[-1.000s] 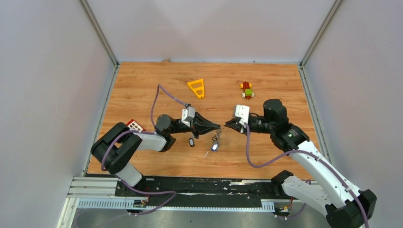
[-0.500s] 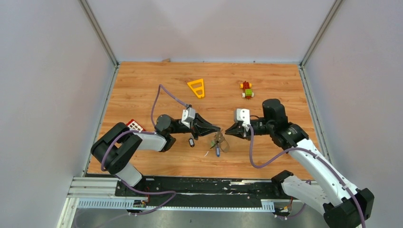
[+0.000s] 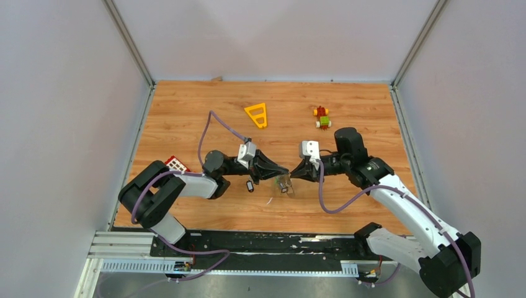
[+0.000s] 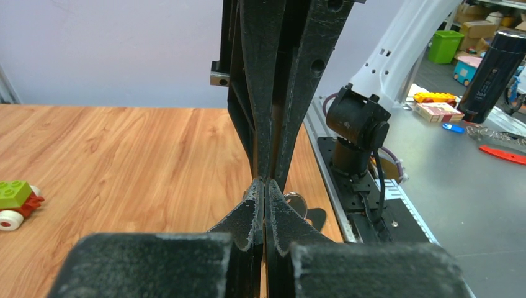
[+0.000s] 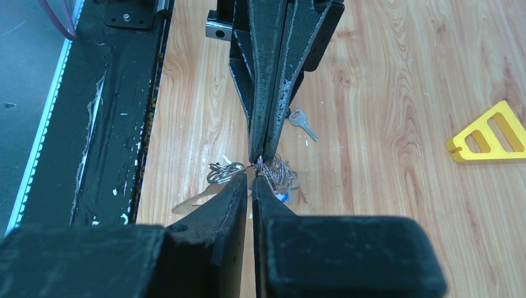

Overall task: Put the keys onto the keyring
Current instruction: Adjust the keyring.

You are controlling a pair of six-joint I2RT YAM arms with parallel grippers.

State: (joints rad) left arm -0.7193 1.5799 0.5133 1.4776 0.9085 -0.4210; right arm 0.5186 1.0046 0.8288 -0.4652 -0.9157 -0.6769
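Pale grey walls close me in on three sides, with metal posts in the far corners. Under me lies the wood-grain surface, and a black rail runs along its near edge. Past that rail my left wrist camera catches a grey stretch strewn with small boxes.

Both arms reach inward: left arm low and folded, right arm swung across from the near right corner. They meet tip to tip at mid-surface.

Far side: a yellow triangle frame, and right of it, well apart, a red-green-yellow toy block. A red-and-white gridded piece sits by my left elbow.

Now the middle! My left fingers are pressed tight together, clamped on the wire of the keyring, which hangs just off the wood and throws a shadow. My right fingers are nearly together, only a slit between them, their tips right at the tangle. I cannot tell whether they nip any of it.

The keys bunch at that ring, with a blue tag showing. One dark-tagged key lies alone on the wood, beside my left fingers.
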